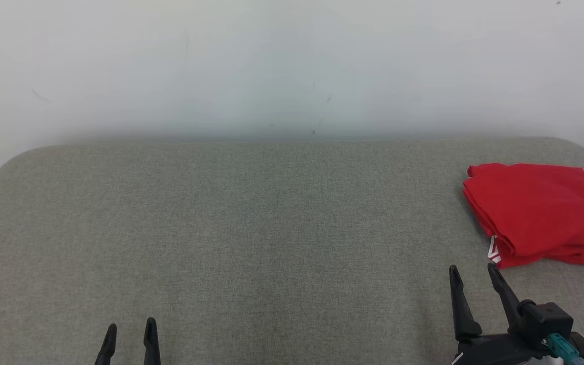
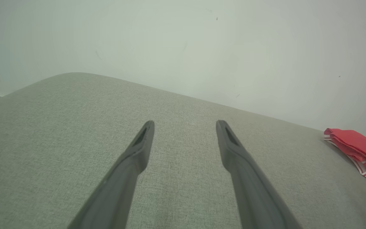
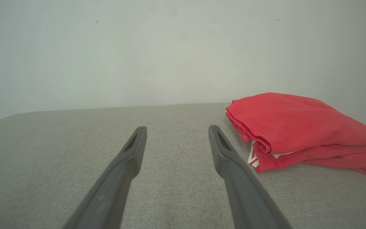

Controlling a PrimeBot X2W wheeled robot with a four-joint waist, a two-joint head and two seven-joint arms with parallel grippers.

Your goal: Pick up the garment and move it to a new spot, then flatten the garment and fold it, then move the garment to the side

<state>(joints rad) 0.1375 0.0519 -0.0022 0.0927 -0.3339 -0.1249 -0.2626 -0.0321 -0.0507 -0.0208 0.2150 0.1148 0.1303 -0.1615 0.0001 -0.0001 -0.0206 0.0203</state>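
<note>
The garment (image 1: 540, 213) is red. It is folded up into a small, thick pile, with a few layers one on top of the other. The top layer is smooth, with only soft wrinkles. The folded edges face left, and they look round and puffy. At the near left corner a little bit of white with red stripes peeks out from between the layers. The pile lies flat on the grey cloth top (image 1: 271, 228), far over on the right side and near the back edge. In the head view its right end runs out of the picture.
</note>
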